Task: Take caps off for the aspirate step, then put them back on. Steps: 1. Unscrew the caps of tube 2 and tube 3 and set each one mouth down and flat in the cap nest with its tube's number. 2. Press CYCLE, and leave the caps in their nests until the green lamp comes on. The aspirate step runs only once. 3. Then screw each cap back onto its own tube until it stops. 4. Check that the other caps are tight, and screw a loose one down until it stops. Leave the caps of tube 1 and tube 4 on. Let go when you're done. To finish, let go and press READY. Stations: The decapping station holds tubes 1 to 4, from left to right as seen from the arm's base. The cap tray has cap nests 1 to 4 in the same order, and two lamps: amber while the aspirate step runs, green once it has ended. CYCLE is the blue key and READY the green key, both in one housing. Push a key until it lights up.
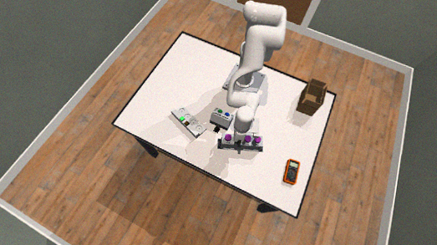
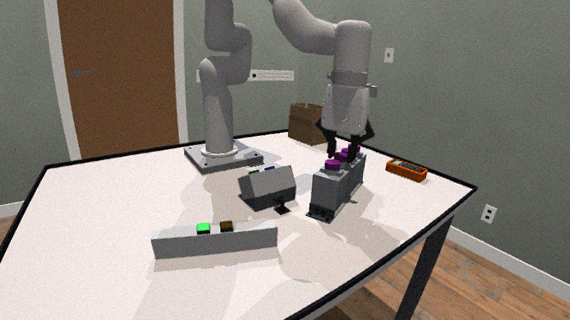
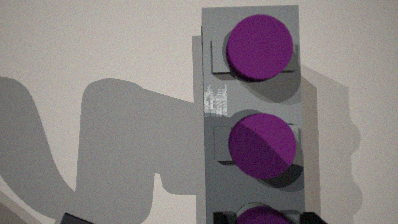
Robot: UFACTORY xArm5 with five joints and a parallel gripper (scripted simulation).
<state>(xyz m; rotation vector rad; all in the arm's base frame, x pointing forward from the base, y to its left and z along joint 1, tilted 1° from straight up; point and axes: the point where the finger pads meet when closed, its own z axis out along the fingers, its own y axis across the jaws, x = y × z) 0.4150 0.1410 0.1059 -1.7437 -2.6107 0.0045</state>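
The gripper hangs straight down over the decapping station, its fingers parted on either side of a purple cap, gripping nothing; two more caps lie just beyond.

We take this for a small lab bench set up in a plain office-like room. A white desk with a black edge and dark legs stands on a wood plank floor, between grey-green walls with white skirting and a brown door. Wall sockets sit low on the wall. What marks it as a lab is the gear: a white robot arm bolted to the desk, a grey station with purple-capped tubes, a key housing, a lamp-fitted tray and an orange multimeter. A cardboard box sits aside.
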